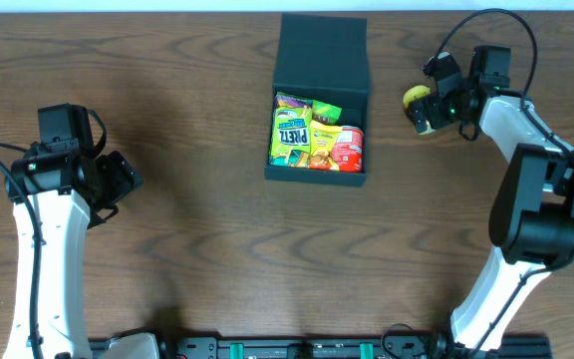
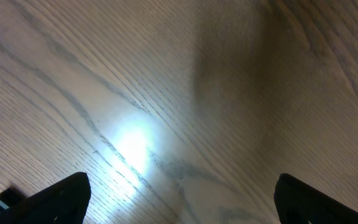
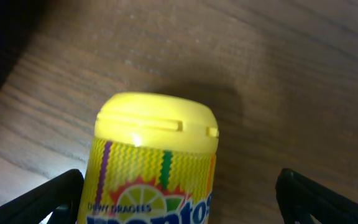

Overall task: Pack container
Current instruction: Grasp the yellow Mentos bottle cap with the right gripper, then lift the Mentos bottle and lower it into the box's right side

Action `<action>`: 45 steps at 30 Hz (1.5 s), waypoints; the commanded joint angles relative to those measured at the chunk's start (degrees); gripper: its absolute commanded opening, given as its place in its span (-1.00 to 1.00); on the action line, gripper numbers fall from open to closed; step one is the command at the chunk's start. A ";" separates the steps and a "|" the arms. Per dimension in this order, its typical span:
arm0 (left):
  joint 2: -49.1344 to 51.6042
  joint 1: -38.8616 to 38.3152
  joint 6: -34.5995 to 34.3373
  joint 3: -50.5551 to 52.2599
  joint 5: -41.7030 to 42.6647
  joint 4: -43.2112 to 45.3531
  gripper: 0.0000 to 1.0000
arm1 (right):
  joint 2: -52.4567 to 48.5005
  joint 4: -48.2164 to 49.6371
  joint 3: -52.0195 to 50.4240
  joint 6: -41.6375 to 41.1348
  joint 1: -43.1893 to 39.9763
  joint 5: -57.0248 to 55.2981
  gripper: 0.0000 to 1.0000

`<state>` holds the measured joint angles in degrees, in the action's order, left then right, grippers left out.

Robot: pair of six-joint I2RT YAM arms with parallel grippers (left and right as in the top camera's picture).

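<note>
A dark square container [image 1: 315,177] sits open at the table's [image 1: 197,120] far edge, snack packets [image 1: 295,132] and a red can [image 1: 348,148] inside. Toward the far right corner, the right gripper [image 1: 429,103] has a yellow canister [image 1: 416,99] at its fingertips; the left gripper [image 1: 128,178] hangs near the left edge.

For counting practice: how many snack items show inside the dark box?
5 in the container: Pretz pack left, purple packet behind it, green packet at rear, yellow-orange packet in the middle, red can right. Others may lie hidden beneath.
</note>
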<state>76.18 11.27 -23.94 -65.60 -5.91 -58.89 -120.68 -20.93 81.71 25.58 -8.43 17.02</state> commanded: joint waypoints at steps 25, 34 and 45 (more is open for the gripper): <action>0.59 0.33 0.39 -0.15 0.42 -0.22 0.90 | -1.27 -3.21 0.17 -7.39 0.26 5.81 -0.07; 0.59 0.33 0.39 -0.15 0.42 -0.22 0.90 | -0.52 -4.42 0.20 -7.82 0.26 5.99 -0.32; 0.59 0.33 0.39 -0.15 0.42 -0.22 0.91 | 6.45 -8.00 0.28 -7.87 0.26 9.42 -0.46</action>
<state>76.18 11.27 -23.94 -65.58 -5.91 -58.89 -119.35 -28.77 81.65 18.44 -8.43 23.77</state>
